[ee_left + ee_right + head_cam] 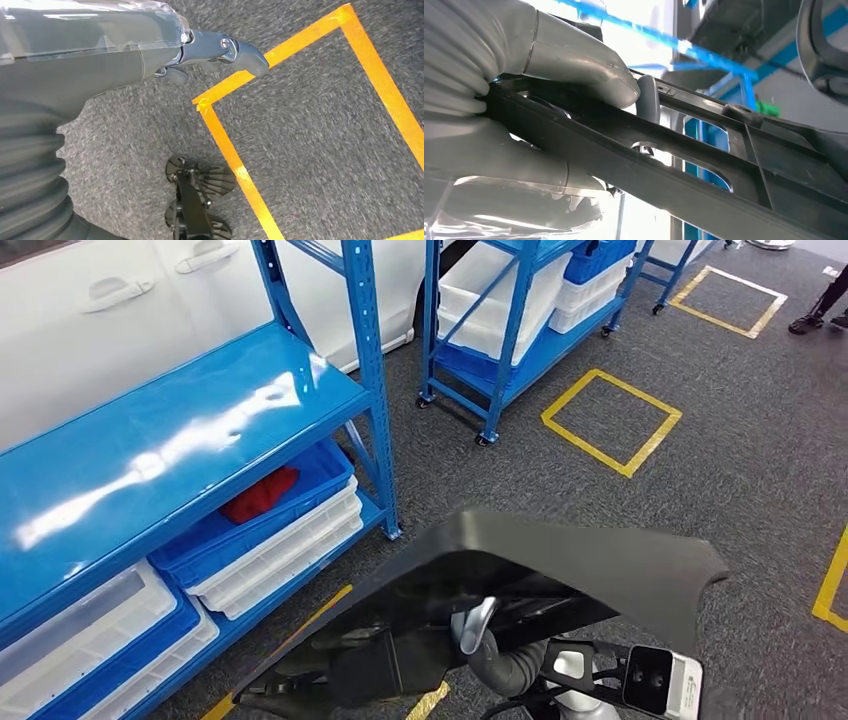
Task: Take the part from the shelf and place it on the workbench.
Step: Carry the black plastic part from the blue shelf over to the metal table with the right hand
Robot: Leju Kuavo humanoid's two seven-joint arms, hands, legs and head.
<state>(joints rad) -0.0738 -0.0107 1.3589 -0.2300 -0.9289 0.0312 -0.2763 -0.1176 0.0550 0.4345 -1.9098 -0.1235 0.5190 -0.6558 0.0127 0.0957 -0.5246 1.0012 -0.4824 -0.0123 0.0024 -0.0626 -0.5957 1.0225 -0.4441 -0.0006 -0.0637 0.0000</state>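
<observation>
While the big flat black plastic part [560,570] is off the shelf and held low in front of the robot, the step in hand looks like carrying it to the desk. The right robot hand [539,90] pinches the part's ribbed edge, thumb on one side and fingers on the other. The left robot hand [220,50] hangs over the grey carpet floor [310,130] with nothing in it; its fingers reach straight out, but I cannot tell if they are spread or pressed together. No desk can be seen, so I think the robot must next turn and find it, keeping the part level.

Just beside the part stands the shiny blue metal shelf [180,430], with blue and white plastic bins [270,530] under it. A second blue rack [520,320] stands farther off. The wide part could bump a shelf post when turning. Yellow tape squares [610,420] mark the floor.
</observation>
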